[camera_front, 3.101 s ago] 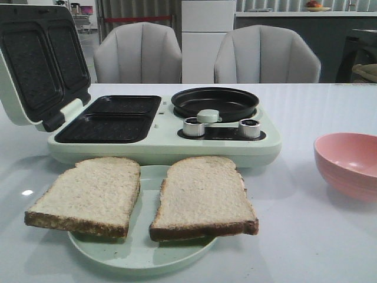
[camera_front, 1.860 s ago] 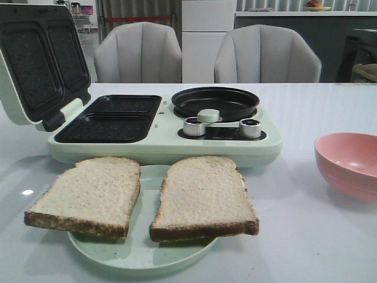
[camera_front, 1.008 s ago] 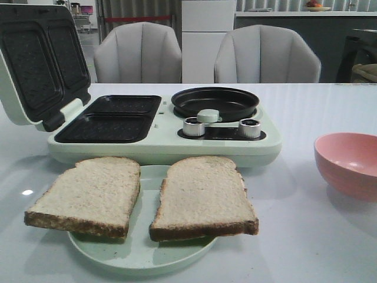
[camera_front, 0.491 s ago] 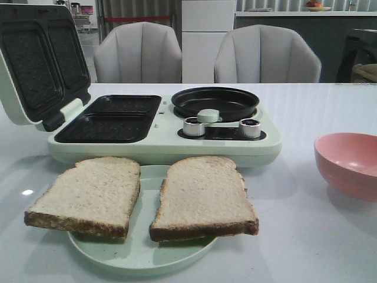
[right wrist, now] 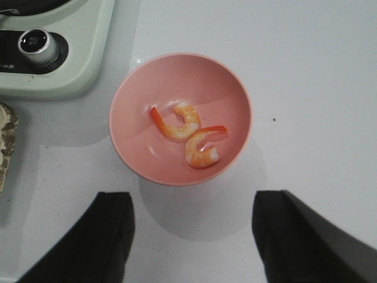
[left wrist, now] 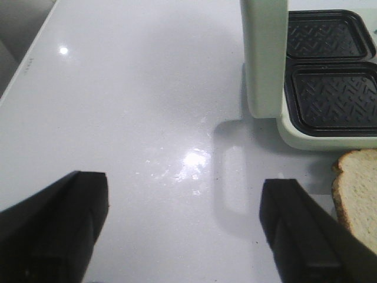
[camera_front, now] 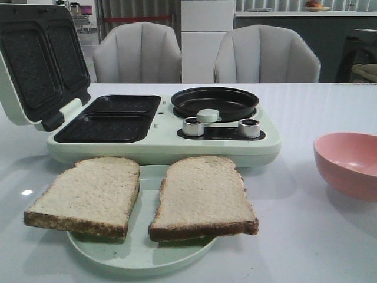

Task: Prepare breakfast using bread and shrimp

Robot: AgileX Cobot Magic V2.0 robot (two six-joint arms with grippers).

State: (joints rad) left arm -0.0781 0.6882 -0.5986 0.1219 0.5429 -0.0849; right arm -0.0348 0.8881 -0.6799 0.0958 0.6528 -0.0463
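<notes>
Two bread slices lie on a pale green plate (camera_front: 138,256) at the front: the left slice (camera_front: 88,194) and the right slice (camera_front: 203,197). Two shrimp, a paler one (right wrist: 179,121) and a redder one (right wrist: 203,148), lie in a pink bowl (right wrist: 132,144), which the front view shows at the right (camera_front: 347,165). My left gripper (left wrist: 185,230) is open and empty above bare table left of the breakfast maker; an edge of one slice (left wrist: 359,188) shows beside it. My right gripper (right wrist: 191,239) is open and empty, above the table just short of the bowl. Neither gripper shows in the front view.
A pale green breakfast maker (camera_front: 165,144) stands behind the plate, its lid (camera_front: 35,59) raised at the left, two black grill wells (camera_front: 112,118), a round black pan (camera_front: 215,101) and two knobs (camera_front: 193,127). Two grey chairs (camera_front: 138,53) stand behind the table.
</notes>
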